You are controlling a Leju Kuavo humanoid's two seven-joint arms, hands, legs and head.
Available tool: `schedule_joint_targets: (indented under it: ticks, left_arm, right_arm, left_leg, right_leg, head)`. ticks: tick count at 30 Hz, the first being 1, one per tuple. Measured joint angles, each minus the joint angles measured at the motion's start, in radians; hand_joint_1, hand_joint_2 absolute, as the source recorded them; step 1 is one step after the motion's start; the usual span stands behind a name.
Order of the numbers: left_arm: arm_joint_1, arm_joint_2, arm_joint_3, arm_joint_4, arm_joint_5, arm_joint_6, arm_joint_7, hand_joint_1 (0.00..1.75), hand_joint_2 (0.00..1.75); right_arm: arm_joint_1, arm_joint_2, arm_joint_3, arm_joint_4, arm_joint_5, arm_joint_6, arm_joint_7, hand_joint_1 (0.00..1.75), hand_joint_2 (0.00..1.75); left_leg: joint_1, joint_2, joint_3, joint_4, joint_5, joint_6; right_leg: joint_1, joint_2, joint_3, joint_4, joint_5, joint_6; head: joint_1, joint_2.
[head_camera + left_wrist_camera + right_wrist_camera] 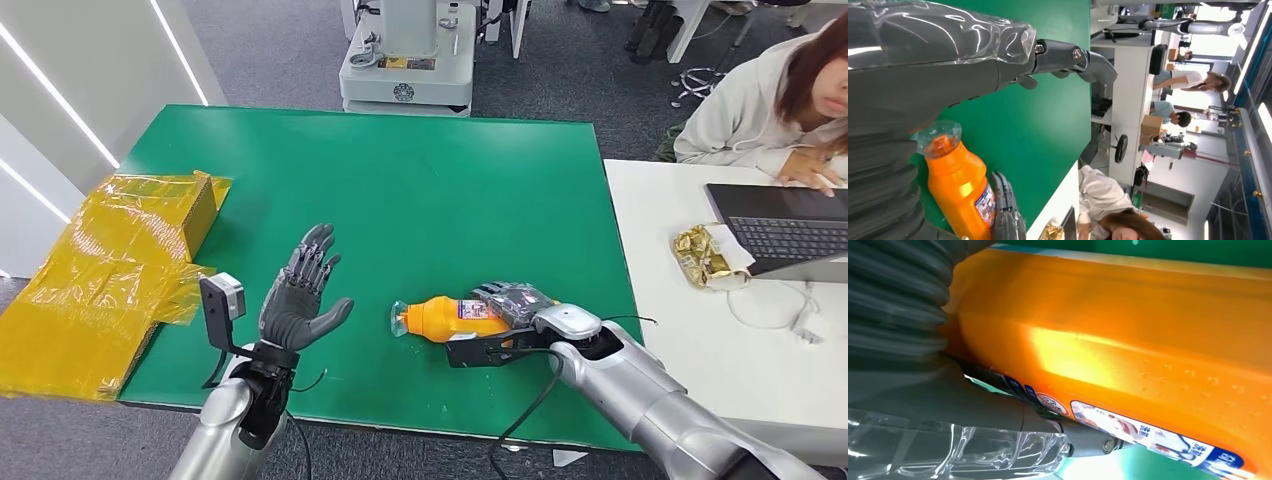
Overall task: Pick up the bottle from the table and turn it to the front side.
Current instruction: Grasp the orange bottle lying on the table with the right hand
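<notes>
The orange bottle [437,318] lies on its side on the green bench [400,190], near the front edge, its neck pointing toward the robot's left. It is an opaque orange plastic bottle with a clear film wrapped over the cap end. A blue, white and red label [1158,434] runs along its body; it carries Chinese characters, too small and blurred to read, and no brand name can be made out. The right hand [512,303] is open around the bottle, fingers extended along its far side and thumb pressed along its side. The left hand [300,293] stands upright above the bench just left of the bottle, fingers spread and holding nothing. A yellow-taped cardboard box [140,220] sits at the bench's left edge
</notes>
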Motion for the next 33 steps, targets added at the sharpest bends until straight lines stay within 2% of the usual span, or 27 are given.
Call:
schedule_joint_targets:
  ticks: [2,6,8,18,27,29,33]
  left_arm:
    - [0.004,0.0,0.0,0.0,0.0,0.002,0.0,0.0,1.75]
    - [0.013,0.001,0.0,0.0,0.001,0.008,0.0,0.0,1.75]
    - [0.016,0.003,0.0,0.0,0.002,0.01,0.0,0.0,1.75]
    - [0.03,0.008,0.0,0.0,0.006,0.022,-0.003,0.0,1.75]
    - [0.038,0.008,0.0,-0.002,0.006,0.025,-0.003,0.0,1.75]
    - [0.041,0.008,0.0,-0.002,0.005,0.027,-0.003,0.0,1.75]
    - [0.044,0.009,0.0,-0.002,0.003,0.029,-0.009,0.0,1.75]
  right_arm:
    - [-0.001,-0.006,0.002,-0.001,0.015,0.001,0.033,0.0,1.75]
    - [-0.001,-0.026,0.003,-0.01,0.027,0.012,0.085,1.7,1.75]
    - [0.001,-0.035,0.003,-0.018,0.024,0.017,0.09,1.75,1.75]
    - [0.01,-0.05,0.002,-0.042,0.015,0.026,0.082,1.75,1.75]
    - [0.01,-0.05,-0.012,-0.044,-0.04,0.028,0.032,1.75,1.75]
    - [0.014,-0.05,-0.027,-0.044,-0.103,0.045,-0.013,1.75,1.75]
    - [0.047,-0.052,-0.119,-0.046,-0.405,0.18,-0.191,1.75,1.75]
  left_leg:
    - [0.0,0.0,0.0,0.0,0.0,0.0]
    - [0.0,0.0,0.001,0.0,0.0,0.0]
    - [0.0,0.0,0.001,0.0,0.0,0.0]
    - [0.0,0.0,0.001,0.001,0.001,0.0]
    - [0.0,0.0,0.001,0.0,0.0,0.0]
    - [0.0,0.0,0.001,0.0,0.0,0.0]
    - [0.0,0.001,0.003,0.0,0.0,0.0]
  right_leg:
    - [0.0,0.0,0.0,0.0,0.0,0.0]
    - [0.0,0.0,0.001,0.0,0.0,0.0]
    - [0.0,0.0,0.001,0.0,0.0,0.0]
    - [0.0,0.001,0.001,0.0,0.001,0.001]
    - [0.0,0.0,0.001,0.0,0.001,0.001]
    - [0.0,0.0,0.001,0.0,0.001,0.001]
    - [0.0,0.002,0.002,-0.001,0.001,0.001]
  head:
    - [0.0,0.0]
    - [0.0,0.0]
    - [0.0,0.0]
    - [0.0,0.0]
    - [0.0,0.0]
    - [0.0,0.0]
    - [0.0,0.0]
